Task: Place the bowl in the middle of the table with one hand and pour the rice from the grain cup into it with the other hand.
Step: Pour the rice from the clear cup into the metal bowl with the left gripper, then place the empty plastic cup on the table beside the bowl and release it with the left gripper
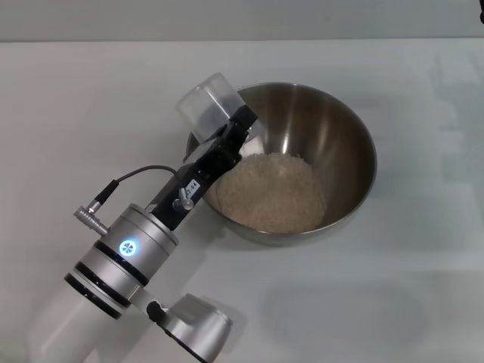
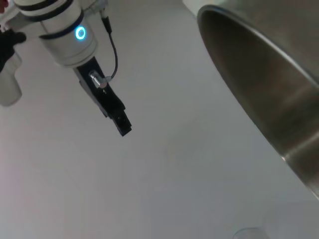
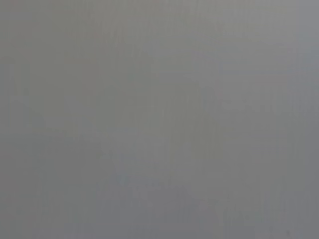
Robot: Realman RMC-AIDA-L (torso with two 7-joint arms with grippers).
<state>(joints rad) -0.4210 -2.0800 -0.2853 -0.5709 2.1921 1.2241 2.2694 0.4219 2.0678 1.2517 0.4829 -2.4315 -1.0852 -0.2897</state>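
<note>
The bowl [image 1: 355, 128] stands on the white table [image 1: 91, 98] near the middle, with a pale heap of rice [image 1: 268, 189] in its bottom. My left gripper [image 1: 238, 128] reaches over the bowl's left rim and is shut on the grain cup [image 1: 206, 106]. The cup is held tilted above the rim and looks see-through, with no grains showing in it. The left wrist view shows the bowl's outer wall [image 2: 269, 89] and, farther off, my right gripper [image 2: 124, 129] hanging over bare table, holding nothing. The right arm is outside the head view.
The table's far edge [image 1: 242, 39] runs along the back. The left arm's wrist and elbow [image 1: 121, 257] cover the near left of the table. The right wrist view is plain grey with nothing to make out.
</note>
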